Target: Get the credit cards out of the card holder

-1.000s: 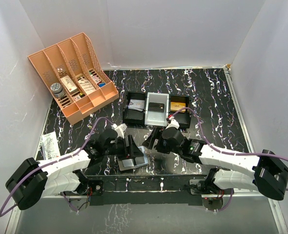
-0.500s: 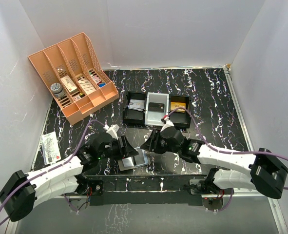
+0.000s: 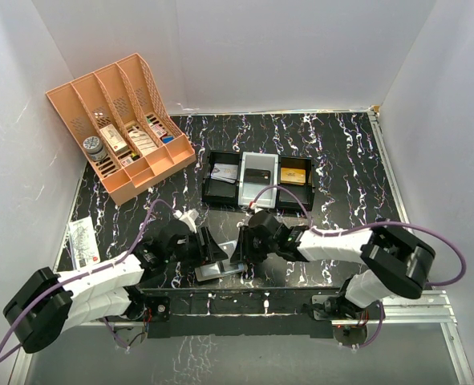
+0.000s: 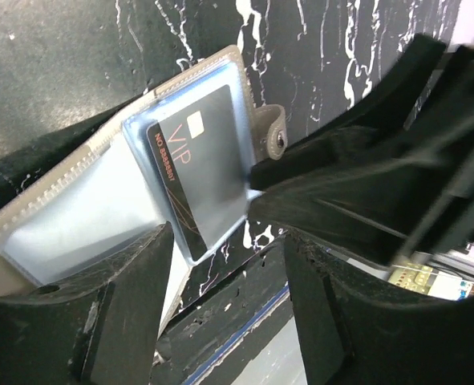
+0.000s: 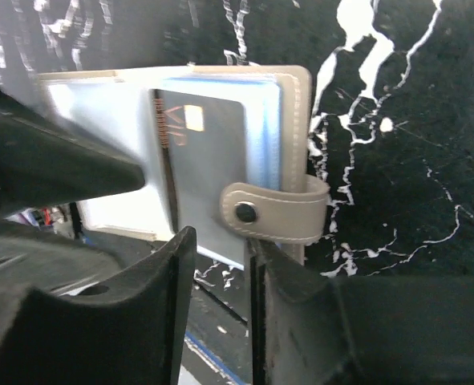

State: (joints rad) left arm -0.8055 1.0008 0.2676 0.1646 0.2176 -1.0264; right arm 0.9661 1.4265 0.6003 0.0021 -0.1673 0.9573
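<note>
Right claw (image 5: 220, 245) by the open card holder (image 5: 262, 132), tab (image 5: 275, 211) pointing toward it.

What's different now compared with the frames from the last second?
The right gripper slid left and toward the near edge, closing in on the open card holder, its elbow folding inward. The left gripper hardly moved. Card holder, black tray and orange organiser stayed put.
</note>
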